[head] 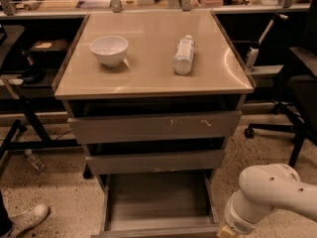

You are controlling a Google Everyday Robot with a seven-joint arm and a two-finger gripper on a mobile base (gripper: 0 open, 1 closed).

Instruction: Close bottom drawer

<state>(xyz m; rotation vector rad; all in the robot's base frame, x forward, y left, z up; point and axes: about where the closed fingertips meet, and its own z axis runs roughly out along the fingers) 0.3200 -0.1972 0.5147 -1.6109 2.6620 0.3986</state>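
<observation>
Three drawers are showing on the tan-topped cabinet (148, 78). You're looking at the bottom drawer (156, 202) sticking well out at lower centre of the frame, with its front partly cut off by the bottom edge and grey wood grain showing inside the box. The gripper (224, 232) is sitting at the bottom edge, right of centre, just beside that drawer's right front corner. It's nearly all cut off, so you can't tell if it's open or closed. The smooth, rounded white arm (270, 197) is filling the lower right. The top drawer front (153, 127) is carrying pale scratches, and the middle drawer front (156, 161) is looking plain. A white bowl (109, 48) and a bottle (184, 56) lying on its side are resting on the glossy top. A shoe (27, 217) is poking in at lower left, its wearer cut off.
</observation>
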